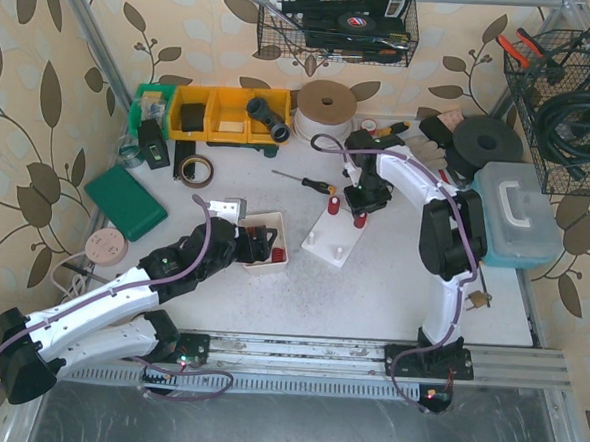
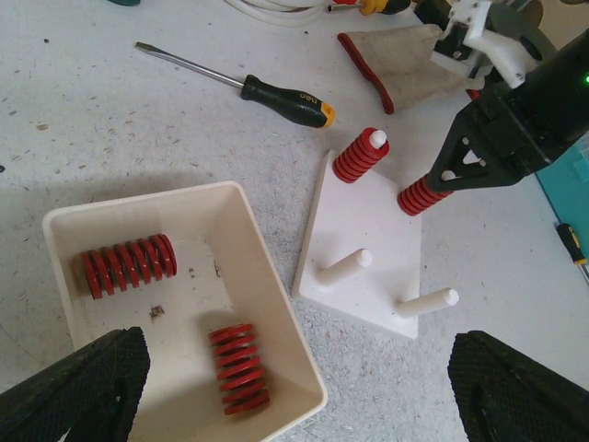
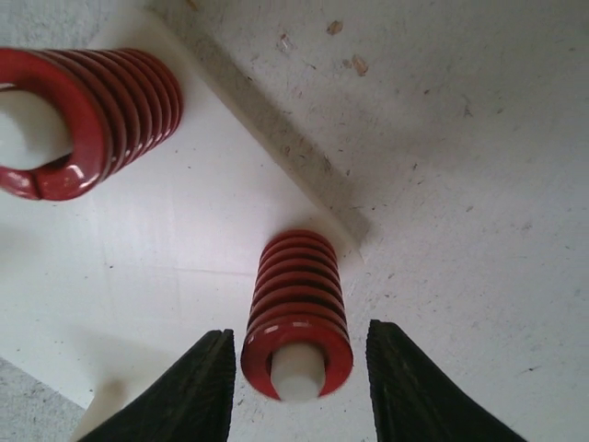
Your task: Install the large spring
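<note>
A white peg plate (image 2: pixel 368 230) lies mid-table. A slim red spring (image 3: pixel 296 304) sits over one of its pegs, the peg tip showing through its top. My right gripper (image 3: pixel 299 336) hangs straight over it, open, with a small gap between each finger and the coils. Another red spring (image 3: pixel 92 106) of about the same width stands on the neighbouring peg (image 2: pixel 361 155). Two pegs (image 2: pixel 345 267) are bare. My left gripper (image 2: pixel 296 387) is open wide above the cream box (image 2: pixel 276 304), which holds two loose red springs (image 2: pixel 124 264) lying flat.
A black-handled screwdriver (image 2: pixel 276 99) lies beyond the box. A cloth with a red tool (image 2: pixel 396 69) sits behind the plate. Yellow bins (image 1: pixel 227 112), tape rolls (image 1: pixel 325 105) and a teal case (image 1: pixel 516 214) line the back and right.
</note>
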